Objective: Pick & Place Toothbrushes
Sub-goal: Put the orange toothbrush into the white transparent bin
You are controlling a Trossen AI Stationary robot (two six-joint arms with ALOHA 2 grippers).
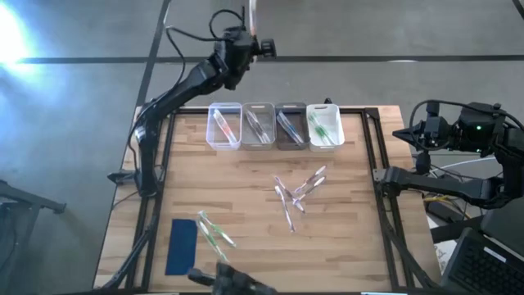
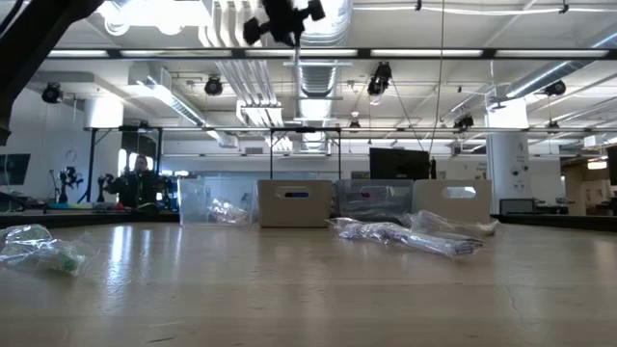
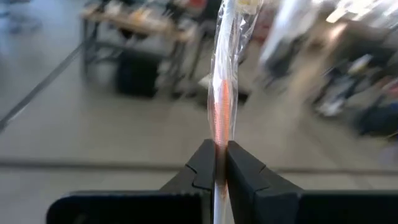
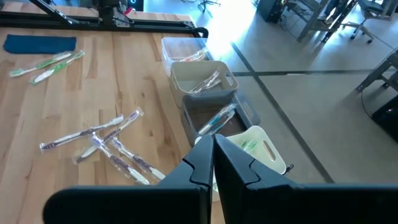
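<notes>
My left gripper (image 1: 246, 39) is raised beyond the table's far edge, behind the row of bins, and is shut on a clear-wrapped toothbrush with a pink handle (image 3: 222, 81). Several more wrapped toothbrushes (image 1: 298, 193) lie in a loose heap on the middle of the wooden table. Two green ones (image 1: 214, 232) lie beside a blue pad (image 1: 182, 246). Each of the small bins (image 1: 225, 124) (image 1: 259, 123) (image 1: 291, 124) (image 1: 324, 124) at the far edge has toothbrushes in it. My right gripper (image 4: 213, 155) waits off the table's right side, shut with nothing between its fingers. My left gripper pinches the toothbrush's pink handle (image 3: 221, 134) between its two fingers (image 3: 204, 163), wrapper and all. The fingers lie across the handle and point about level, away from the table. The toothbrush is lifted clear and sticks out past the fingers on both sides.
Black rails (image 1: 370, 139) frame the table's sides and far edge. A dark device (image 1: 225, 280) sits at the near edge. The wood between the bins and the heap is bare. A laptop and cables (image 1: 479, 254) lie off the right side.
</notes>
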